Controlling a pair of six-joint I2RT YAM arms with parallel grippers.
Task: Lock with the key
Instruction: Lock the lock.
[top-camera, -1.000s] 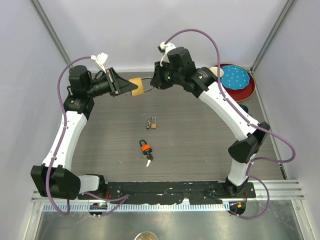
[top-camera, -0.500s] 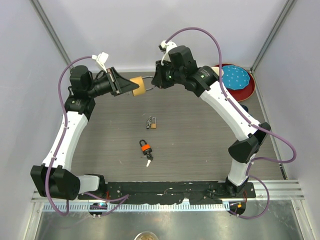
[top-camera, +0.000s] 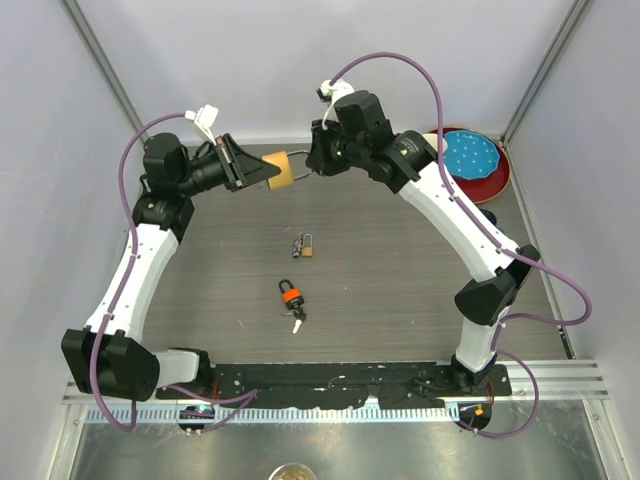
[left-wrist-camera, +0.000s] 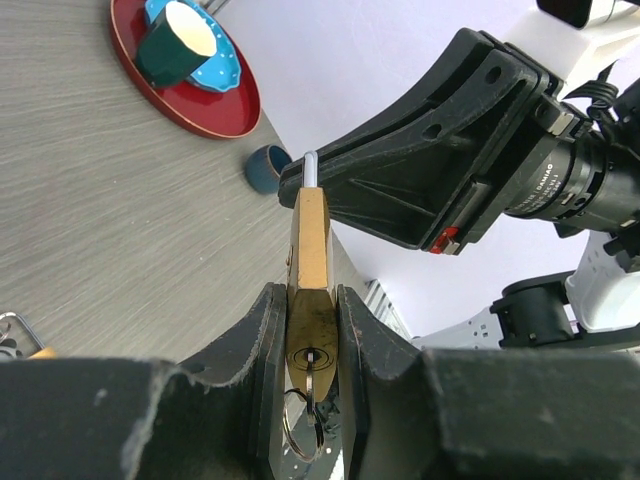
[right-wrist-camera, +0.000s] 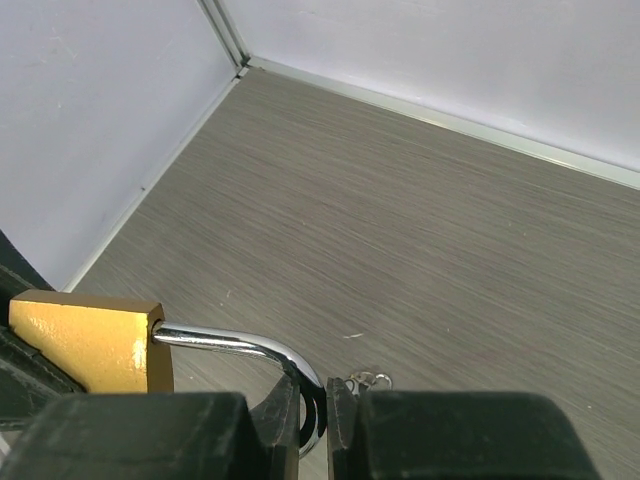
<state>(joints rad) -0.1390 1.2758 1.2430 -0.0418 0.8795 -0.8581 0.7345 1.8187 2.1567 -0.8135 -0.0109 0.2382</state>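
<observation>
A brass padlock (top-camera: 279, 171) is held in the air between both arms at the back of the table. My left gripper (top-camera: 262, 172) is shut on the padlock's body (left-wrist-camera: 310, 250), its jaws pressed on both flat sides (left-wrist-camera: 312, 330). A key (left-wrist-camera: 311, 362) sits in the keyhole at the bottom, and its ring (left-wrist-camera: 300, 420) hangs below. My right gripper (top-camera: 312, 167) is shut on the silver shackle (right-wrist-camera: 230, 345), pinched at its bend (right-wrist-camera: 312, 410). The brass body (right-wrist-camera: 90, 340) shows at the left of the right wrist view.
A small brass padlock with keys (top-camera: 303, 245) and an orange-and-black padlock with a key (top-camera: 292, 297) lie on the table. A red plate (top-camera: 492, 175) with blue ware stands at the back right, with a small blue cup (left-wrist-camera: 268, 168) near it.
Both grippers and the padlock have shifted very slightly to the right. Both grips are unchanged.
</observation>
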